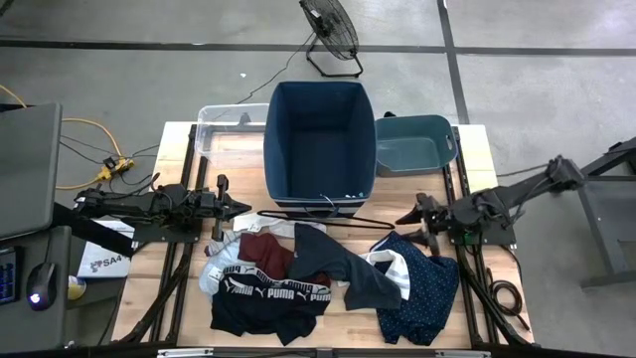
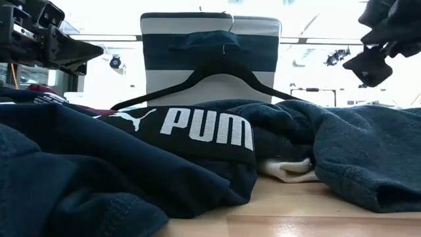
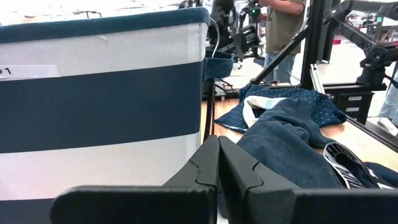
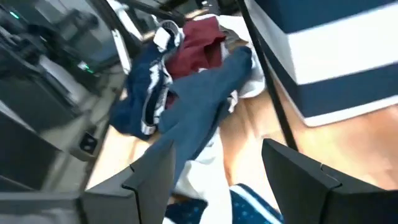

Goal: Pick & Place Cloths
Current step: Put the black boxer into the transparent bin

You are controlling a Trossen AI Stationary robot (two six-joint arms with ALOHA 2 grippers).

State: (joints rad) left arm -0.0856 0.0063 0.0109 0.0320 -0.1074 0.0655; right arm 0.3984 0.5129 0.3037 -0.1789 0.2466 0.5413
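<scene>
Grey concrete floor surrounded the pale wooden table (image 1: 149, 288), with a black floor fan (image 1: 331, 32) standing beyond its far edge. At the back of the table stood a tall navy fabric bin with a white band (image 1: 320, 139), flanked by a clear plastic tub (image 1: 224, 124) on one side and a teal plastic tub (image 1: 414, 144) on the other.

All the cloths lay heaped on the near half of the table, none in the bin. A maroon garment (image 1: 266, 252) sat at the pile's left, touching a pale blue-grey piece (image 1: 214, 271) beside it. Just in front lay the black garment with the white PUMA-lettered waistband (image 1: 278, 291). A dark grey garment (image 1: 343, 267) stretched across the middle, overlapping a white cloth (image 1: 390, 261), and the navy white-dotted garment (image 1: 427, 288) lay at the right. A black hanger (image 1: 323, 220) rested between the bin and the heap.

The left gripper (image 1: 241, 206) hung just left of the bin's near corner, above the pile's far edge, its fingers (image 3: 233, 165) pressed together and holding nothing. The right gripper (image 1: 404, 218) hovered at the dotted garment's far edge, its fingers (image 4: 298, 171) spread apart and empty.
</scene>
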